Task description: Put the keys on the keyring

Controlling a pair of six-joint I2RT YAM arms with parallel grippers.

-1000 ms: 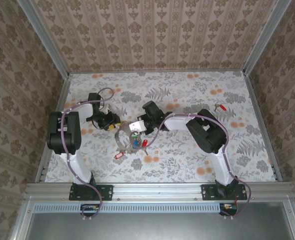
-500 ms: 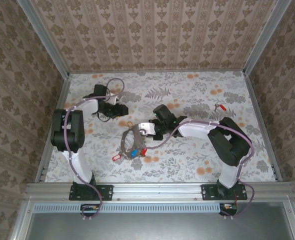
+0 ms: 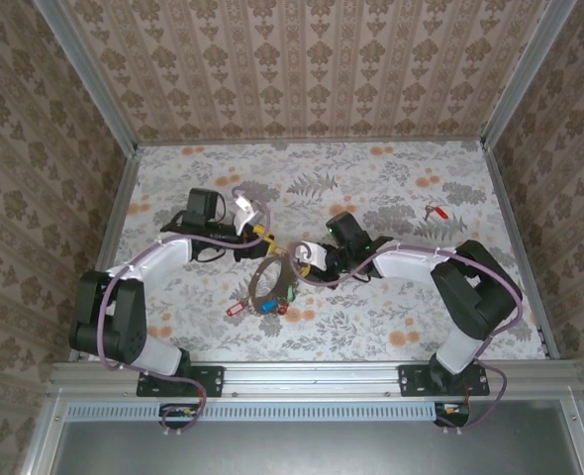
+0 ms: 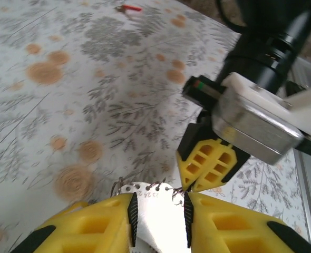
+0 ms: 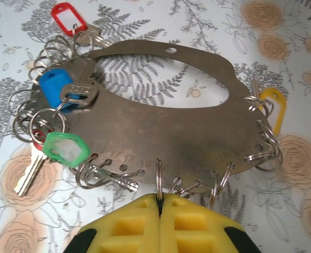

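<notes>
Our left gripper (image 4: 158,213) moved, part open and empty, above the keyring (image 5: 161,132) near the middle of the surface (image 3: 391,168). Red, blue and green keys (image 5: 58,89) hung there already. Our right gripper (image 5: 159,203), clamped on the keyring's edge, steadied it. One red key (image 3: 436,212) lay near the right edge.

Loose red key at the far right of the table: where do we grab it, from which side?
Grip the red key by its red head, coming straight down from above: it lies flat on the table, clear of other things, and the head is probably its thickest part. Blade direction is too small to tell.
</notes>
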